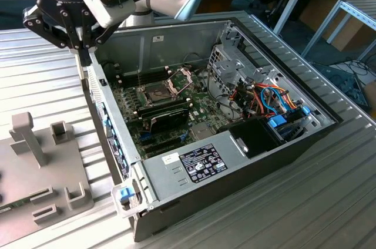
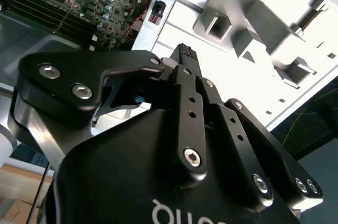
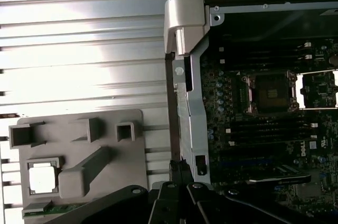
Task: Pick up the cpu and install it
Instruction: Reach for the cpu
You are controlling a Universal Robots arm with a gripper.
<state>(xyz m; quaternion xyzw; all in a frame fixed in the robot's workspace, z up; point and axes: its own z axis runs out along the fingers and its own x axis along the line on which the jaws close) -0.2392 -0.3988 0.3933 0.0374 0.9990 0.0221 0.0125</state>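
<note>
1. Far left in the exterior view: grey fixture block (image 1: 44,172) on slatted table (image 1: 35,73), just beside open pc case (image 1: 282,161).
2. In the first wrist view: cpu (image 3: 42,177) lying flat in a square pocket of that fixture, silver top up, untouched, not yet picked.
3. Next right and high up: gripper (image 1: 79,46) hanging over the case's near side wall, pointing down, holding nothing. Fingertips apparently pressed together in the second wrist view, though angle poor.
4. Key relation: cpu on the fixture side of gripper, outside the case, lower and well apart. Square, so no long axis to line up. One arm only.
5. Further right, inside case: socket (image 1: 154,91) on motherboard, hinged frame (image 1: 182,76) flipped up, seat bare. Opposite side of gripper from cpu.
6. Far right: orange and blue cables (image 1: 270,99) by the drive bays.
</note>
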